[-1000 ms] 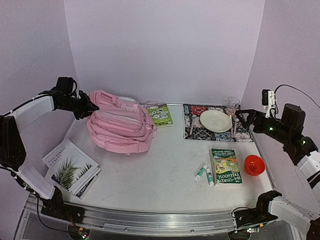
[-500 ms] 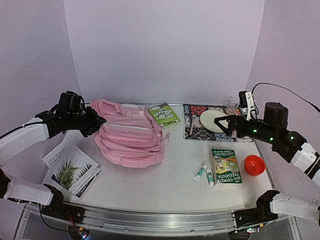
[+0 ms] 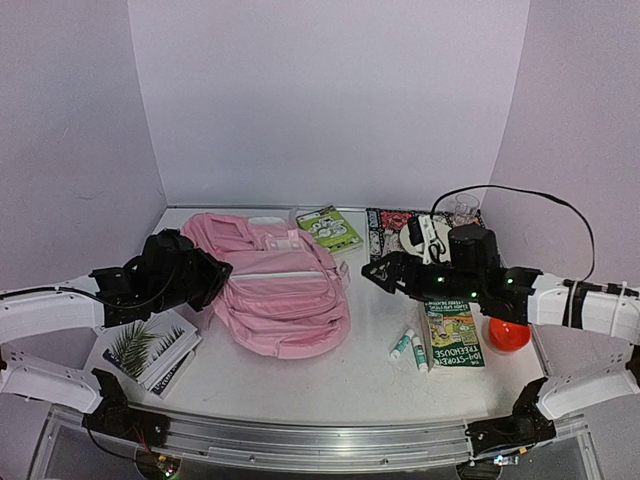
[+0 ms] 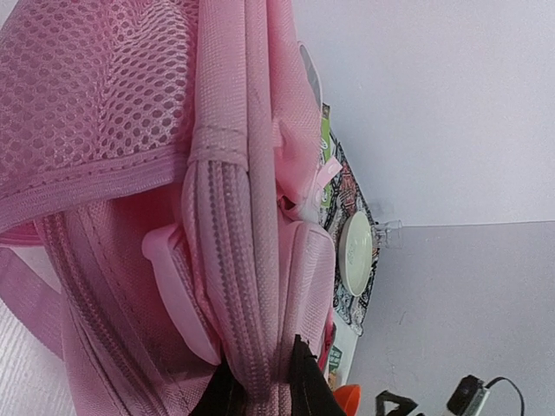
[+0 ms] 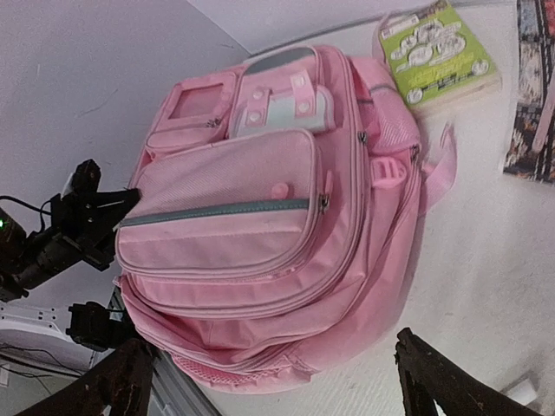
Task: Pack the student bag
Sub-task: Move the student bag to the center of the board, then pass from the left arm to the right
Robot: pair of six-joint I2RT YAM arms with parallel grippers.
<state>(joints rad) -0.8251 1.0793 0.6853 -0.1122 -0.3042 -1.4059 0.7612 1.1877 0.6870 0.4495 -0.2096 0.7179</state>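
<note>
Student bag (image 3: 285,300), pink, lies flat on the table (image 3: 340,390) left of centre, front pockets up, top toward the back wall. Left gripper (image 4: 264,394) is clamped on the bag's left side edge, fingers (image 4: 227,397) pinching a ribbed seam beside the mesh panel; grip is clear in the left wrist view. Right gripper (image 3: 378,274) has jaws spread wide and holds nothing, high over the table just right of the bag and pointing at it; looks apart from the fabric. Green book (image 3: 329,229) sits just behind the bag's top right corner, cannot tell if touching. Patterned mat (image 3: 388,222) at back right carries a white plate (image 3: 410,236), mostly hidden by the right arm; clear glass (image 3: 462,208) at the mat's far edge. Illustrated book (image 3: 452,338) lies front right, two small white tubes (image 3: 408,348) just left of it, red round thing (image 3: 508,333) just right. Palm-leaf book (image 3: 145,350) front left, partly under the left arm
</note>
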